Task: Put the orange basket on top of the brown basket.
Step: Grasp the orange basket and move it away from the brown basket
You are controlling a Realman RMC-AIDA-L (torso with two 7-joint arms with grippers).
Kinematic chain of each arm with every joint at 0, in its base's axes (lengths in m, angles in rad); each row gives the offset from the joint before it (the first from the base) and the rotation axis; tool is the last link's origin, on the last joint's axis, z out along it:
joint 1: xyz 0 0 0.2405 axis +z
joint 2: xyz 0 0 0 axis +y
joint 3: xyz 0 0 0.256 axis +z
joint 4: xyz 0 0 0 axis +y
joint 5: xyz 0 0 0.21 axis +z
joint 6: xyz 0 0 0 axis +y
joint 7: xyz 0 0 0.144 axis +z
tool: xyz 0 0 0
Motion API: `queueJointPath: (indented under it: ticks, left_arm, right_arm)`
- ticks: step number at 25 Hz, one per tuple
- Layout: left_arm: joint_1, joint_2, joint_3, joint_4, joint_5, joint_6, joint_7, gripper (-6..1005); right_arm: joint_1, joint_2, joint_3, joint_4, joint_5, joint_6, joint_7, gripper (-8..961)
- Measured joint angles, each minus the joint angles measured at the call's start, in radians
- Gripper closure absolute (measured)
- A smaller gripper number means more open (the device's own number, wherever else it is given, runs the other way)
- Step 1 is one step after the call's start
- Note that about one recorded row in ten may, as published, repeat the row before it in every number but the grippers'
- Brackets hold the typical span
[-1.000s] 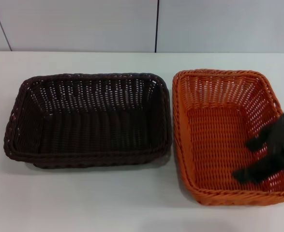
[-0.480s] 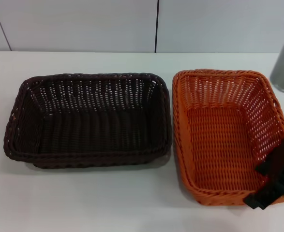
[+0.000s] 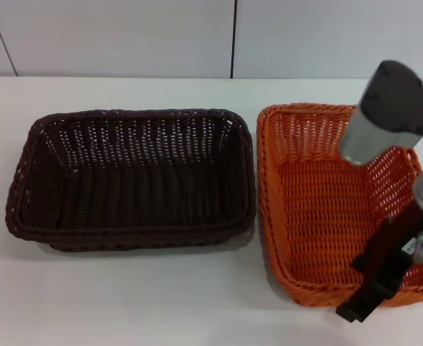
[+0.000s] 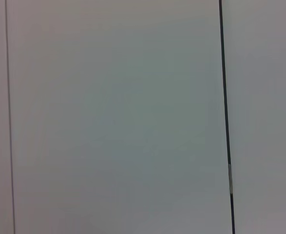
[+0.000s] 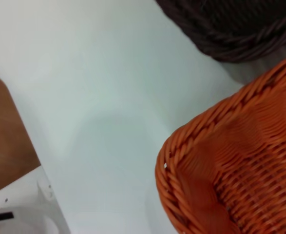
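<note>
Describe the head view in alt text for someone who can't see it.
The right claw reaches down at the near rim of the orange basket, which sits on a white table beside the brown basket, not stacked on it.

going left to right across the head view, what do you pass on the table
brown basket → orange basket → right end effector, at the orange basket's near rim. The two baskets sit side by side on the white table.

Right arm (image 3: 384,115): silver-grey cylindrical link w/ dark cap, black blocky end.
</note>
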State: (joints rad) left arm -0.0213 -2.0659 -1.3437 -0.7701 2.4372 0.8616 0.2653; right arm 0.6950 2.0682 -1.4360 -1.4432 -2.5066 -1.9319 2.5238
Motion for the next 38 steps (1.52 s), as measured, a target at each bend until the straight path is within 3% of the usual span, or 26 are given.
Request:
queueJointPath:
  ticks: [7, 12, 16, 21, 26, 32, 38]
  left_arm:
    - [-0.012, 0.001, -0.003, 0.003, 0.000, -0.003, 0.000, 190]
    - [-0.023, 0.003, -0.005, 0.013, 0.000, -0.004, 0.000, 190]
    - [-0.027, 0.003, -0.004, 0.018, 0.001, -0.004, 0.000, 190]
    - [-0.032, 0.003, -0.002, 0.028, 0.003, -0.002, 0.000, 190]
    - [-0.039, 0.003, 0.000, 0.043, 0.005, 0.002, 0.000, 190]
    - [-0.044, 0.003, 0.000, 0.053, 0.006, 0.004, 0.000, 190]
    - [-0.050, 0.003, 0.000, 0.064, 0.007, 0.006, 0.000, 190]
  right_arm:
    - [0.004, 0.007, -0.097, 0.027, -0.074, 0.023, 0.020, 190]
    - [0.005, 0.007, -0.106, 0.022, -0.121, 0.046, 0.036, 192]
    - [0.008, 0.007, -0.107, 0.019, -0.128, 0.051, 0.037, 429]
    - [0.013, 0.007, -0.114, 0.018, -0.130, 0.068, 0.035, 624]
    - [0.001, 0.007, -0.156, -0.010, -0.157, 0.111, 0.046, 688]
    - [-0.035, 0.010, -0.177, -0.156, -0.183, 0.159, 0.111, 725]
    - [-0.027, 0.009, -0.181, -0.244, -0.207, 0.163, 0.145, 755]
